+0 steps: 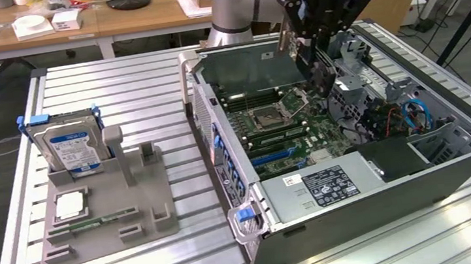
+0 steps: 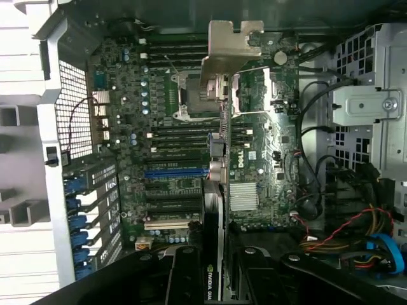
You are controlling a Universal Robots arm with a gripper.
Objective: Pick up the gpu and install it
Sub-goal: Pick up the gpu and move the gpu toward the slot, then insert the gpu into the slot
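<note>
My gripper [image 1: 314, 35] hangs over the open computer case [image 1: 219, 147], shut on the gpu [image 1: 321, 74]. The gpu is a thin dark card held on edge, above the motherboard [image 1: 283, 123] near the case's far side. In the wrist view the gpu [image 2: 220, 190] is seen edge-on between my two black fingers [image 2: 184, 279], with its metal bracket [image 2: 232, 44] at the far end. There the gripper [image 2: 219, 276] looks straight down on the board. A blue expansion slot [image 2: 175, 171] lies beside the card's line, and the card appears to hang clear of the slots.
On the exterior view's left a grey fixture [image 1: 138, 208] holds an upright silver hard drive [image 1: 66, 146], a chip [image 1: 68, 205] and a green memory stick [image 1: 96, 220]. Inside the case are a drive cage [image 1: 361, 79], a power supply [image 1: 329, 184] and loose cables [image 1: 405, 117].
</note>
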